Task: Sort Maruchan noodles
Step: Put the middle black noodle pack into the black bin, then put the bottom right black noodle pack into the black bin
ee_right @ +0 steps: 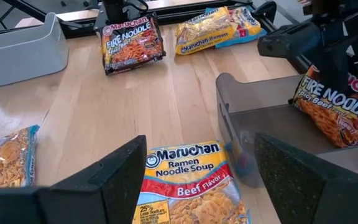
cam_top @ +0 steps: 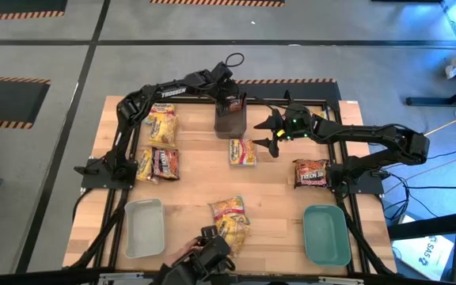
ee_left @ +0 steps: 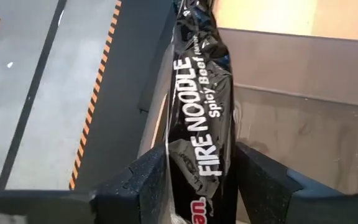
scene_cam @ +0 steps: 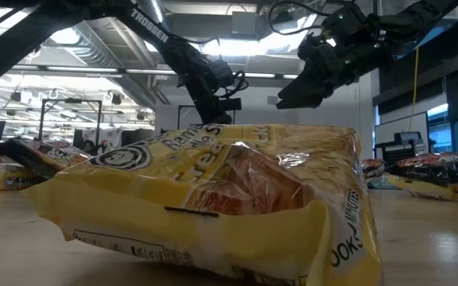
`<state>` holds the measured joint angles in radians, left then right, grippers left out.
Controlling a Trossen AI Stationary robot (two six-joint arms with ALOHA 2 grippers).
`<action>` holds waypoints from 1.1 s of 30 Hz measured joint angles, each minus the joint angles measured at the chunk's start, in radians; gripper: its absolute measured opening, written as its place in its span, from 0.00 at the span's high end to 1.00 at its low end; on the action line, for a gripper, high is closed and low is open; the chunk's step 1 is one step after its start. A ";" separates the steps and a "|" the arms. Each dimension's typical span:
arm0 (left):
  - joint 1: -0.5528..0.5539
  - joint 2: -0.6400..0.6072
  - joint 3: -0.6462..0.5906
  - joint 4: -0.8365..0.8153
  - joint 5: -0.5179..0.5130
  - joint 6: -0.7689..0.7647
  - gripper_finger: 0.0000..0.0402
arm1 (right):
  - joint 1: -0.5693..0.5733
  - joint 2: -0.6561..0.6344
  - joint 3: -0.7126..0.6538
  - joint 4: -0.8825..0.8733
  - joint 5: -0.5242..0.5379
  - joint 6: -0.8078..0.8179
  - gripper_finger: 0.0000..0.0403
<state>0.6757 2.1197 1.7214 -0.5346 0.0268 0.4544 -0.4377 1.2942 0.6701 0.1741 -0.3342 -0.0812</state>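
Nearest the low camera you have a yellow creamy-chicken ramen packet point(scene_cam: 213, 202) lying flat and filling the frame; from above it sits at the table's near edge, between the pale grey tray point(cam_top: 144, 228) and the teal tray point(cam_top: 327, 235).

Working left to right across the wooden table point(cam_top: 275, 198): beside the left arm's base you see a yellow packet point(cam_top: 163, 124), and nearer you a yellow-and-dark pair point(cam_top: 158, 163) lying side by side. Your left hand point(ee_left: 197, 180) is over the dark upright bin point(cam_top: 230, 119) at the far middle, gripping a black Fire Noodle Spicy Beef packet point(ee_left: 201, 112) on edge between its fingers point(ee_left: 145, 186), the packet hanging into the bin's mouth. Just in front of the bin lies a Beef Flavor soup packet point(ee_right: 188, 177), flat and label up. Your right hand point(ee_right: 194, 168) hovers above the table just to the right of it with fingers spread wide and nothing between them; the bin's wall stands close by on one side. Farther right a dark Fire Noodle packet point(cam_top: 311, 172) rests by the right arm's base.

At the near edge you can see a person's hand point(cam_top: 182, 252) beside a dark camera mount. The floor around the table is grey with orange-and-black hazard stripes point(cam_top: 10, 79); the low view shows ceiling lights and ductwork beyond.
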 joint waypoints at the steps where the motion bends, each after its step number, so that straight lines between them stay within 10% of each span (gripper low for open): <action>1: 0.000 0.000 0.000 0.005 -0.021 -0.001 0.56 | 0.000 0.000 0.000 0.000 -0.004 0.001 0.30; 25: -0.091 -0.086 0.000 -0.034 -0.317 0.023 0.55 | 0.000 0.000 0.000 0.001 -0.026 0.002 0.30; 33: -0.187 -0.224 -0.035 -0.248 -0.213 -0.209 0.55 | 0.091 0.000 0.000 -0.010 -0.021 -0.039 0.30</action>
<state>0.4887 1.8953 1.6865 -0.7822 -0.1864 0.2451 -0.3469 1.2942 0.6701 0.1639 -0.3549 -0.1207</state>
